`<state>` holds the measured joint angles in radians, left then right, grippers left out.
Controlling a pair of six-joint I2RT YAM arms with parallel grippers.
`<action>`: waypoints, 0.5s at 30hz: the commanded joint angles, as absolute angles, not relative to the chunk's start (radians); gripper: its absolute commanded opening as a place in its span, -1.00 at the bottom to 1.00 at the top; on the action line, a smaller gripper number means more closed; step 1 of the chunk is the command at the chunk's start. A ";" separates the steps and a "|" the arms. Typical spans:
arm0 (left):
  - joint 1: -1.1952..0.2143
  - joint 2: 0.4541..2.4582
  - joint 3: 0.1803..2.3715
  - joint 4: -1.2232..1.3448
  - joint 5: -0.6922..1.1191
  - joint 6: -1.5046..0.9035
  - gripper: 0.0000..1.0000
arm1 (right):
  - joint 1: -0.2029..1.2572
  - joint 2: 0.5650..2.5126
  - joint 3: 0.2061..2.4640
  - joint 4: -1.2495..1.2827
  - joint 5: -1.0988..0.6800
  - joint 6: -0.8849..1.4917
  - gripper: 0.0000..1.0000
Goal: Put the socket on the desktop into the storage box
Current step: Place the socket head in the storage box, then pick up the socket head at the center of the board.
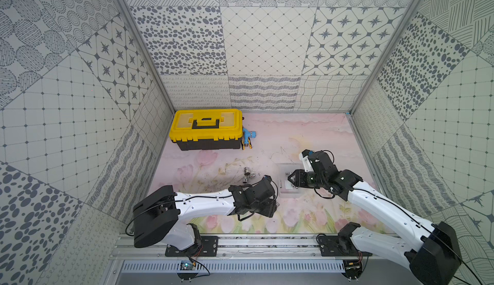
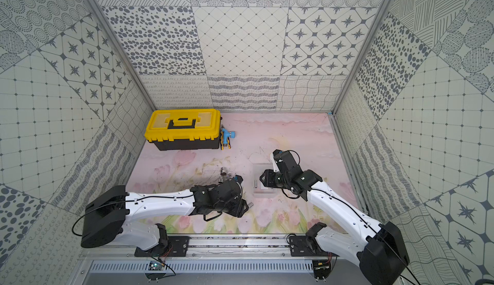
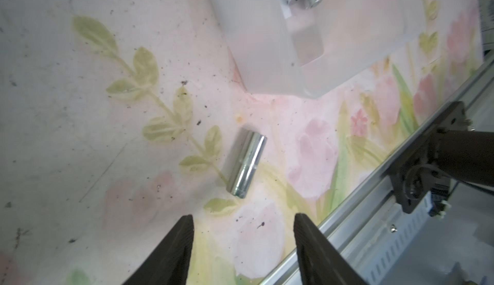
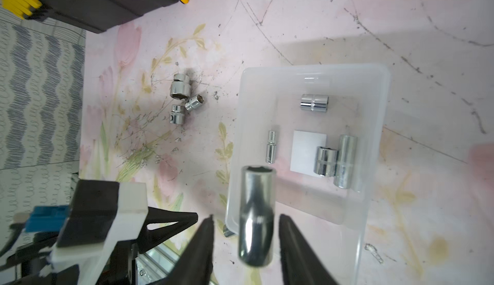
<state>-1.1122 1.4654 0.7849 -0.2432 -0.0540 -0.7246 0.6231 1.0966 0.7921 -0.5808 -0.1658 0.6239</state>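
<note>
In the foreground the left pincer (image 3: 242,216) hangs spread above the tabletop (image 3: 80,136), a lone socket (image 3: 247,164) lying loose ahead of it, short of the storage box (image 3: 254,43). Over the box the right pincer (image 4: 246,215) stands spread, a long socket (image 4: 256,190) loose between its fingers (image 4: 203,243); four sockets (image 4: 314,102) lie on the box floor around a white patch (image 4: 307,150). Farther off, three sockets (image 4: 179,90) cluster just beyond the left arm (image 1: 203,202), and a yellow-lidded toolbox (image 1: 205,128) with a blue tool (image 1: 248,136) beside it sits in the far corner.

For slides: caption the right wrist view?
Right claw open around a deep socket above the storage box; four sockets inside, three more sockets clustered on the mat.
</note>
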 commanded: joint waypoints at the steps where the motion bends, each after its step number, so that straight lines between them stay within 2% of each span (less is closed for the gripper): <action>1: -1.165 1.530 0.835 -0.333 -0.256 -0.623 0.30 | 0.661 1.070 0.835 -0.614 -0.065 0.589 0.40; 6: -1.212 1.610 0.889 -0.316 -0.272 -0.603 0.32 | 0.665 0.988 0.800 -0.687 0.003 0.616 -0.03; 15: -1.292 1.673 0.927 -0.237 -0.207 -0.493 0.41 | 0.665 0.924 0.768 -0.740 0.031 0.620 -0.13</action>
<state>-1.2568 1.6417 0.9016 -0.2741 -0.1970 -0.6033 0.6643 0.9371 0.7769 -0.7273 0.0017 0.6178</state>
